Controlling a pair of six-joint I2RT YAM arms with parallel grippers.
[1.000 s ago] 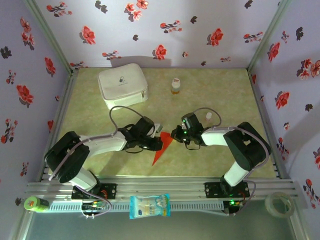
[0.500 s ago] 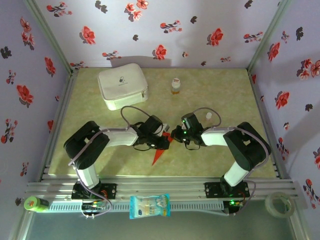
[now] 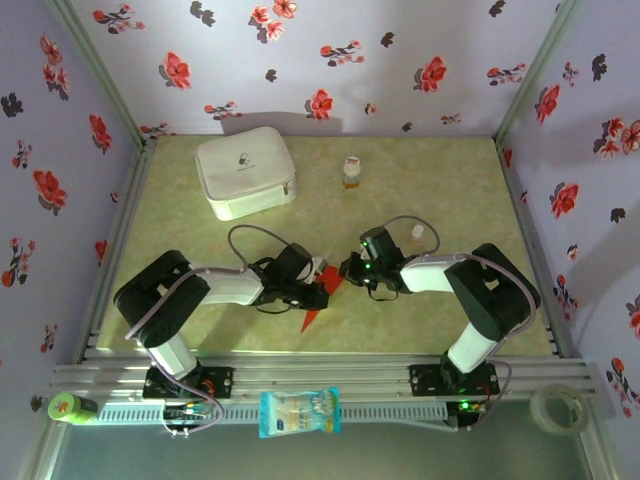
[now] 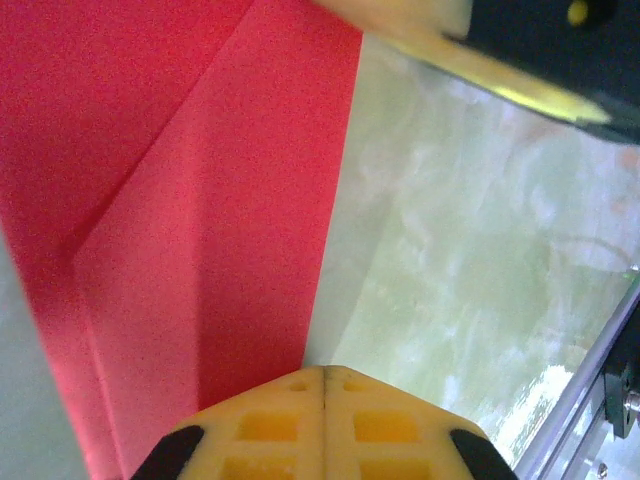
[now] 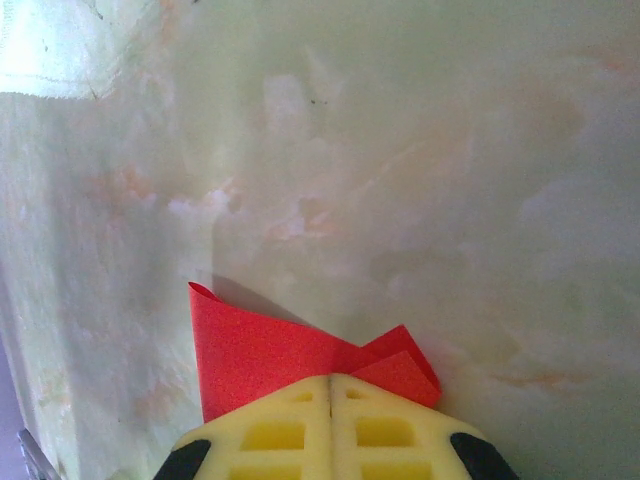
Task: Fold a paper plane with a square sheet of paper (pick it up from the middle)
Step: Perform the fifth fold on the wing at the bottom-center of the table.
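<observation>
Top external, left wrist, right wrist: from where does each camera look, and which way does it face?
Top external: above and behind the arms, looking down at the table; both arms show, meeting at the red paper.
Left wrist: on the left gripper, looking past shut jaws at the paper.
Right wrist: on the right gripper, jaws shut on the paper's edge.
All three views share the red paper.
</observation>
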